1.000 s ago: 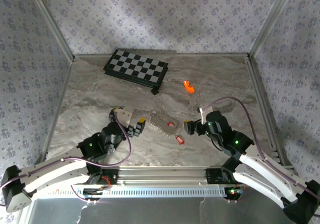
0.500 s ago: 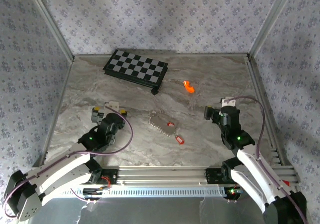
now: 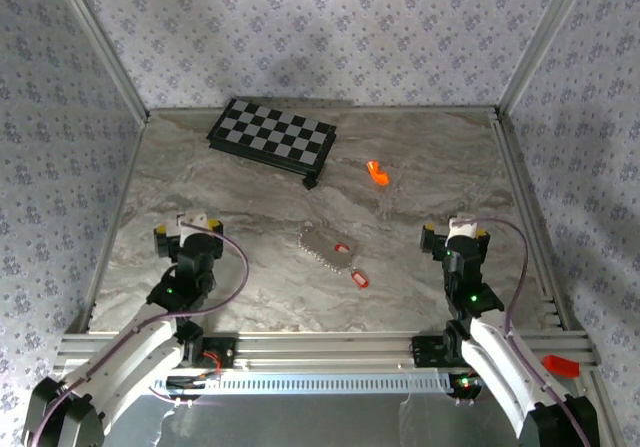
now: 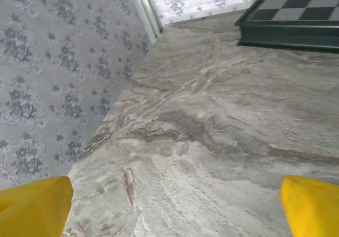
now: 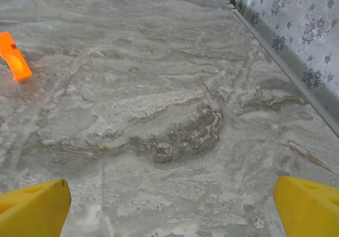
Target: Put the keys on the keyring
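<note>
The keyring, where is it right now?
In the top view the keyring lies mid-table between the left gripper and the right gripper, with the red keys beside it.

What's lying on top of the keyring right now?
One small red key overlaps the keyring at its right end; whether it is threaded or just resting there is too small to tell. The longer red key lies apart from it.

Soft, even light falls from overhead, and the marble table (image 3: 420,157) looks matte. Faint grey shadows smudge the papered walls (image 3: 300,67) at twelve and four o'clock. Up close, the yellow fingertips (image 4: 32,205) at seven and five o'clock blur, while the tabletop between them is crisp.
</note>
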Robot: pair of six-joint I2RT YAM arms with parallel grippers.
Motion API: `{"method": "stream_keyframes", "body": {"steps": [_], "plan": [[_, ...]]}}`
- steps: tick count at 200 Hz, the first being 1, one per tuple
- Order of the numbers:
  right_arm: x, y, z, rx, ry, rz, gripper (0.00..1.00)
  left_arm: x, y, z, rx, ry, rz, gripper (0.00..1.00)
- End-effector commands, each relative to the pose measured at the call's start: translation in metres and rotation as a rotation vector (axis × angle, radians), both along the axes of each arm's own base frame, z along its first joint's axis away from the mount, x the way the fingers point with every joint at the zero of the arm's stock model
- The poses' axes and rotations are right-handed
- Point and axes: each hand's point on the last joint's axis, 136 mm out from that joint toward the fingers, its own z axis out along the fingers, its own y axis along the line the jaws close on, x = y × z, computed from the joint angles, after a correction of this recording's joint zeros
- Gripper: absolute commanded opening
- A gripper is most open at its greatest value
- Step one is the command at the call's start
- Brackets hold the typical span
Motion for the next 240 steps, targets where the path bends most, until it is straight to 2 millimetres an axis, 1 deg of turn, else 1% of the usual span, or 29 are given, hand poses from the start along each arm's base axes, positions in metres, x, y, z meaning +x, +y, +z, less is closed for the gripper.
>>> {"method": "stream_keyframes", "body": {"steps": [1,8,14,22,27,46,60,85,102,120,126,129,135,140,147,153,159,168,176,180,184,190,194,201,213,229,240], "plan": [[0.01,-0.003,0.015,-0.029,-0.073,-0.01,1.0,0.004,0.007,-0.002,-0.061,-0.052,0.02,0.99],[0.012,-0.002,0.015,-0.035,-0.069,-0.005,0.99,0.005,0.01,-0.007,-0.078,-0.054,0.027,0.99],[0.015,-0.002,0.015,-0.042,-0.07,0.0,1.0,0.006,0.013,-0.008,-0.087,-0.061,0.031,1.0],[0.018,0.0,0.014,-0.049,-0.071,0.008,1.0,0.009,0.011,-0.012,-0.089,-0.043,0.014,0.99],[0.021,0.001,0.015,-0.052,-0.072,0.011,1.0,0.011,0.012,-0.01,-0.088,-0.058,0.011,1.0],[0.032,0.003,0.013,-0.07,-0.073,0.021,0.99,0.021,0.015,-0.012,-0.086,-0.055,0.021,1.0],[0.043,0.006,0.013,-0.079,-0.08,0.033,0.99,0.03,0.018,-0.013,-0.093,-0.057,0.027,0.99],[0.067,0.015,0.008,-0.09,-0.06,0.088,1.0,0.046,0.021,-0.015,-0.123,-0.073,0.031,0.99],[0.081,0.013,0.008,-0.102,-0.078,0.083,1.0,0.058,0.024,-0.015,-0.139,-0.097,0.038,0.99],[0.095,0.011,0.008,-0.127,-0.087,0.085,0.99,0.071,0.022,-0.015,-0.144,-0.112,0.013,0.99],[0.097,0.01,0.003,-0.086,-0.081,0.073,1.0,0.076,0.021,-0.016,-0.145,-0.118,0.006,0.99],[0.1,0.008,0.005,-0.073,-0.1,0.071,1.0,0.078,0.019,-0.016,-0.145,-0.121,0.0,1.0],[0.102,0.005,-0.002,-0.074,-0.099,0.063,1.0,0.082,0.019,-0.016,-0.142,-0.125,-0.006,0.99],[0.103,-0.001,-0.007,-0.085,-0.1,0.039,1.0,0.085,0.018,-0.015,-0.141,-0.127,-0.011,0.99],[0.104,-0.012,-0.005,-0.07,-0.142,0.0,1.0,0.088,0.017,-0.016,-0.137,-0.123,-0.014,0.99],[0.103,-0.018,-0.009,-0.053,-0.137,-0.022,1.0,0.091,0.016,-0.016,-0.133,-0.12,-0.018,1.0],[0.103,-0.018,-0.013,-0.038,-0.124,-0.014,1.0,0.093,0.016,-0.016,-0.129,-0.123,-0.019,0.99],[0.105,-0.015,-0.016,-0.034,-0.113,0.015,1.0,0.097,0.014,-0.02,-0.125,-0.117,-0.034,1.0],[0.109,-0.016,-0.015,-0.045,-0.114,0.009,1.0,0.1,0.017,-0.026,-0.127,-0.131,-0.026,0.99],[0.111,-0.016,-0.018,-0.041,-0.096,0.006,1.0,0.102,0.019,-0.028,-0.129,-0.142,-0.017,1.0],[0.112,-0.018,-0.019,-0.035,-0.076,-0.005,1.0,0.105,0.021,-0.03,-0.123,-0.144,-0.012,1.0],[0.114,-0.022,-0.023,-0.018,-0.045,-0.031,1.0,0.109,0.019,-0.028,-0.114,-0.147,-0.024,1.0],[0.117,-0.027,-0.024,-0.008,-0.031,-0.052,1.0,0.11,0.018,-0.032,-0.115,-0.113,-0.024,1.0],[0.118,-0.029,-0.023,0.006,-0.036,-0.053,1.0,0.109,0.018,-0.034,-0.139,-0.082,-0.026,1.0],[0.117,-0.034,-0.021,0.005,-0.046,-0.064,1.0,0.109,0.023,-0.032,-0.154,-0.12,-0.023,1.0],[0.118,-0.034,-0.021,0.004,-0.046,-0.065,1.0,0.11,0.019,-0.037,-0.156,-0.083,-0.042,1.0],[0.118,-0.034,-0.021,0.003,-0.045,-0.066,1.0,0.114,0.019,-0.036,-0.151,-0.084,-0.044,1.0]]}}
